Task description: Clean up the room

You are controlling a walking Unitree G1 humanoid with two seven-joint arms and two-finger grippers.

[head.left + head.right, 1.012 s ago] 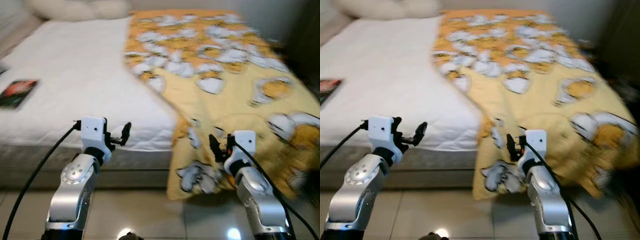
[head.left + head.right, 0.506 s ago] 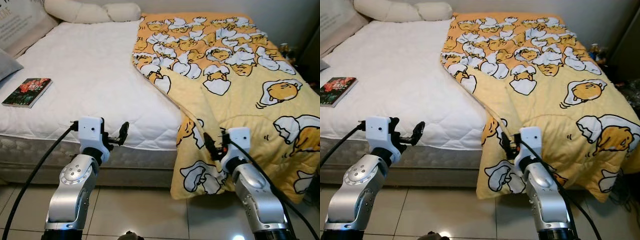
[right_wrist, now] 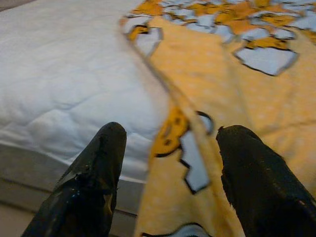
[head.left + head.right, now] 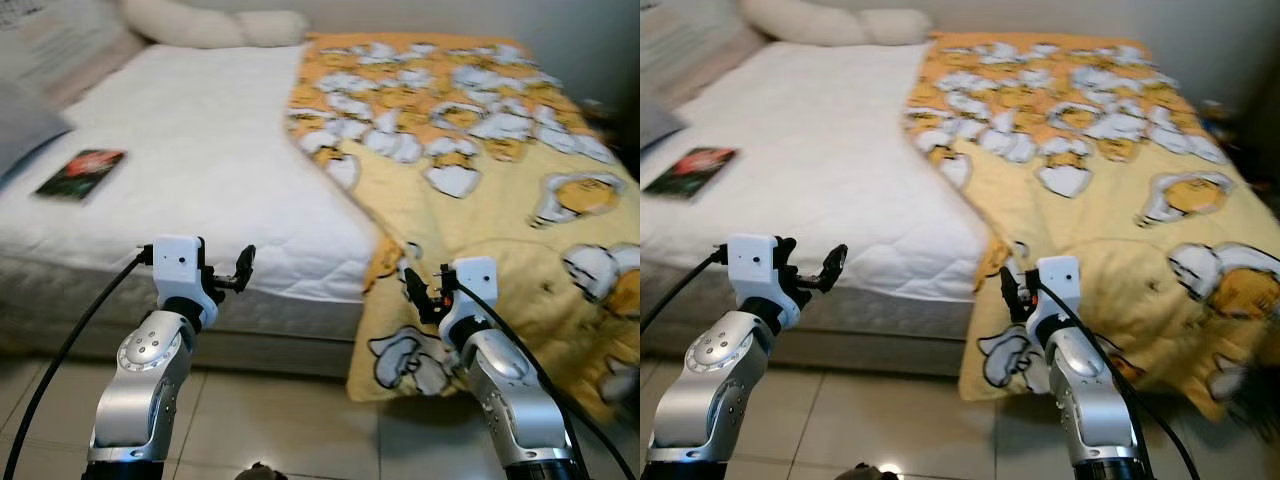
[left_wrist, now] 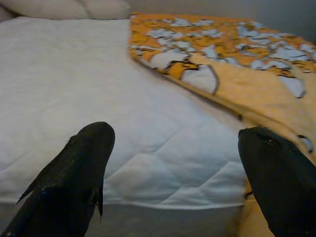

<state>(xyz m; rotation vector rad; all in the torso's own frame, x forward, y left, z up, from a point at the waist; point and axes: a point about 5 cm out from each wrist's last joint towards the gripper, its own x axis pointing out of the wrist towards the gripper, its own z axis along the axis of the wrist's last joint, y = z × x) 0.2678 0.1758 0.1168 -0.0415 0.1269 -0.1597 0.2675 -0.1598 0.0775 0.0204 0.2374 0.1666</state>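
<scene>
A yellow blanket (image 4: 480,200) with cartoon prints covers the right half of the bed and hangs over its foot edge toward the floor. The white mattress (image 4: 190,170) lies bare on the left half. My left gripper (image 4: 243,270) is held open before the mattress's foot edge, nothing between its fingers (image 5: 74,173). My right gripper (image 4: 412,292) is open too, just in front of the blanket's hanging edge (image 3: 173,128), where the blanket meets the bare mattress. A book (image 4: 82,172) with a red cover lies on the mattress at the far left.
Pillows (image 4: 215,25) lie at the head of the bed. A grey cushion (image 4: 20,115) sits at the left edge. Tiled floor (image 4: 280,420) runs below the bed's foot, between my arms.
The camera has swung a little; the whole scene has shifted right and is slightly blurred. Both arms keep their pose in front of the bed, grippers still open.
</scene>
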